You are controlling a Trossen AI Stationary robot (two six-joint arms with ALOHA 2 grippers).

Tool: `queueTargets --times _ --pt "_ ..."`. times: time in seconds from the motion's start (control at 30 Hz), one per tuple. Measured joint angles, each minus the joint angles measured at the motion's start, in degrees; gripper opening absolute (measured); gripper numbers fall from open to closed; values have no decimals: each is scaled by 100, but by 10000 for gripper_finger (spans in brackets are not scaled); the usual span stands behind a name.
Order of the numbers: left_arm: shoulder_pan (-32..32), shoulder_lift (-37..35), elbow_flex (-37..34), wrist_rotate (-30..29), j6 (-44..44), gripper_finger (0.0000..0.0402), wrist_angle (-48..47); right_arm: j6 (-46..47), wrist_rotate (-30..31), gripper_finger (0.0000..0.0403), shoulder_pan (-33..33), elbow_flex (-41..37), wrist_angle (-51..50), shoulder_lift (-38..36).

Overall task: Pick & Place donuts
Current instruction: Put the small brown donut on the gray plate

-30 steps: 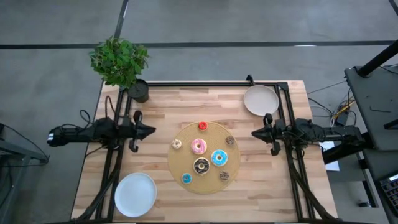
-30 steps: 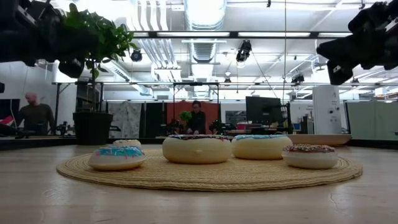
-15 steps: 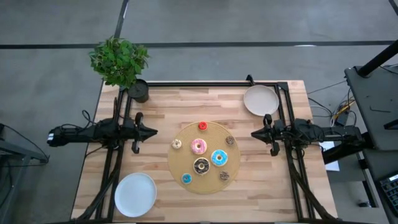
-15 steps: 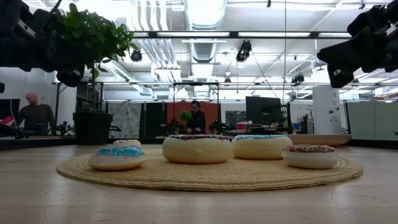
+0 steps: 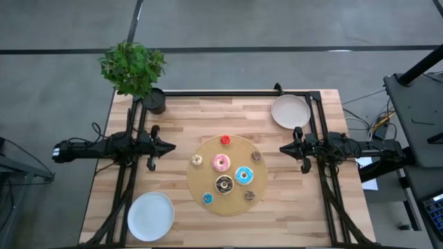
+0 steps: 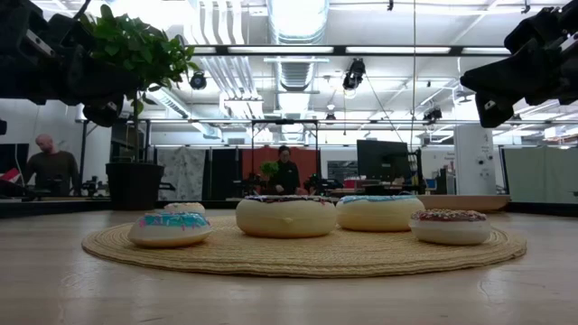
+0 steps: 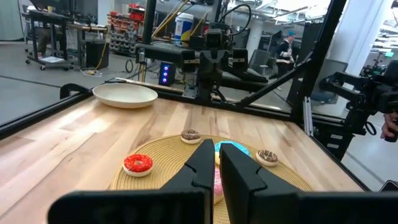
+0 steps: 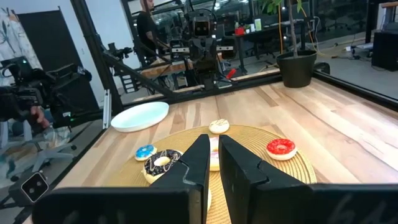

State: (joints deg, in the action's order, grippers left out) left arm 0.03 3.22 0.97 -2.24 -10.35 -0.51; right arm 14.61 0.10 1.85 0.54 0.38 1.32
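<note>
Eight donuts [image 5: 221, 163] are sitting on the tan mat [image 5: 201, 181] at the frame's centre, none lifted. I am hovering my left gripper [image 5: 169, 146] at centre-left and my right gripper [image 5: 284, 148] at centre-right, both closed and empty. I judge picking is only starting; next, opening one gripper above a donut.

No lettering, label, brand or number can be read anywhere — not on any surface shown.

Bare table [image 5: 180, 117] lies open all around the round mat [image 5: 202, 181], and only the plant pot [image 5: 154, 102] and two white plates [image 5: 150, 215] sit at corners.
</note>
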Motion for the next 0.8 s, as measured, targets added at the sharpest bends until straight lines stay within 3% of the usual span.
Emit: queueTargets --times 0.53,0.8 --pt "1 0 -13 -4 7 0 -9 0 2 29 0 0 78 -7" --pt "-1 0 -17 -9 7 0 4 -18 7 29 0 0 581 -7"
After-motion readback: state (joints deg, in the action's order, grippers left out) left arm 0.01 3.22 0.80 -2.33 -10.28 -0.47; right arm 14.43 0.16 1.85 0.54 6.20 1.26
